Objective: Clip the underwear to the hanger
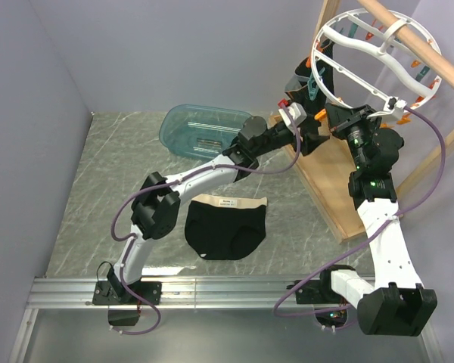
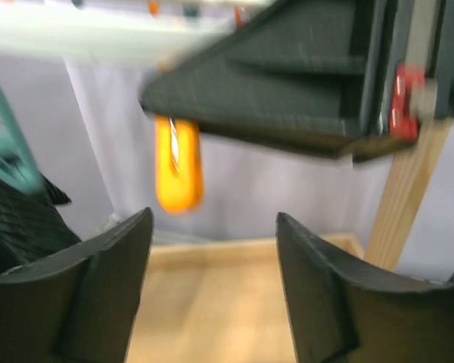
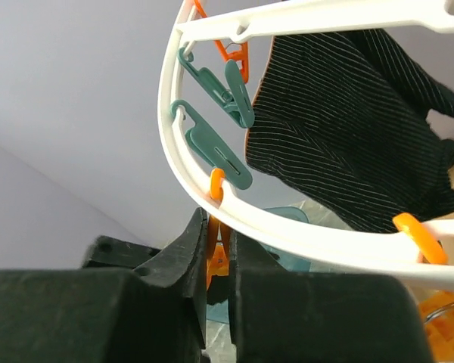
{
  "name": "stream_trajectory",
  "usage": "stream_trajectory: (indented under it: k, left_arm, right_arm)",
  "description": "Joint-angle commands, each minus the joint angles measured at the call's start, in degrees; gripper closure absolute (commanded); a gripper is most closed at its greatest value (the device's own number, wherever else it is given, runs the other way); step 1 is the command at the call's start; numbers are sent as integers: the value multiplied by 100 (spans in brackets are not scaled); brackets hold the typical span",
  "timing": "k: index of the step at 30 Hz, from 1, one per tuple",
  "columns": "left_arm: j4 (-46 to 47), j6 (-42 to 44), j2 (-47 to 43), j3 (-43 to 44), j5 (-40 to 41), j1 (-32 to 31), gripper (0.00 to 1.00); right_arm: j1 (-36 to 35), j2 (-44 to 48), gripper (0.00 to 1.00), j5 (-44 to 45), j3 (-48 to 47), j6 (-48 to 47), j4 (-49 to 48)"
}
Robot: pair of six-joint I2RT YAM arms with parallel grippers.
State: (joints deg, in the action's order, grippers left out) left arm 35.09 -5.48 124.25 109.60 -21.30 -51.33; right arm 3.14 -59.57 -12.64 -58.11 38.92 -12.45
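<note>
Underwear [image 1: 225, 227] flat on the table [image 1: 98, 189], both arms up at the hanger [image 3: 164, 106]
Left arm stretches far right, left gripper [image 2: 212, 287] spread apart; right arm stands upright, right gripper [image 3: 219, 234] pinched on an orange clip [image 3: 214, 181] under the ring.

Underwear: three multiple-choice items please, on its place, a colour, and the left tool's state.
1. The underwear is: A held in a tool; B flat on the table; C hanging up.
2. Its waistband is: A teal; B orange; C cream.
3. The left tool is: A open, empty; B shut on fabric; C shut, empty.
Answers: B, it lies spread out on the tabletop; C, a pale band tops the black fabric; A, its jaws stand apart with nothing between.
</note>
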Motion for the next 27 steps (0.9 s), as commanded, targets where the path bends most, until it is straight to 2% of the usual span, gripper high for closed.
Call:
stream_trajectory:
  k: [1, 4, 6, 10, 14, 17, 19, 22, 27]
  left_arm:
    - [-90, 91, -655, -351, -24, -35, 25]
    - [-301, -269, -1356, -957, -216, 210, 21]
    - [-800, -593, -1665, -1370, -348, 464, 17]
    - [-2021, -578, -2657, -2160, -227, 633, 21]
    - [-3392, -980, -3387, -3231, 520, 686, 24]
    - [-4061, -1962, -4047, -4153, 1003, 1036, 28]
    - [-4726, -2220, -4424, -4533, 1661, 1116, 29]
    - [-5475, -2580, -4645, -4955, 2225, 1125, 31]
    - [-5618, -2862, -4875, -5756, 2920, 1143, 27]
  right_arm:
    - [-6, -11, 100, 52, -315, -103, -346]
    - [-6, -28, 100, 17, -359, -173, -337]
    - [3, -37, 100, -10, -368, -235, -320]
    - [-6, -46, 100, -45, -368, -323, -311]
    - [-6, -55, 100, -63, -377, -367, -311]
    - [-6, -37, 100, -80, -359, -420, -293]
    - [-6, -28, 100, -89, -350, -455, -267]
    - [-6, -28, 100, -142, -342, -490, -241]
    - [3, -11, 100, -159, -315, -552, -249]
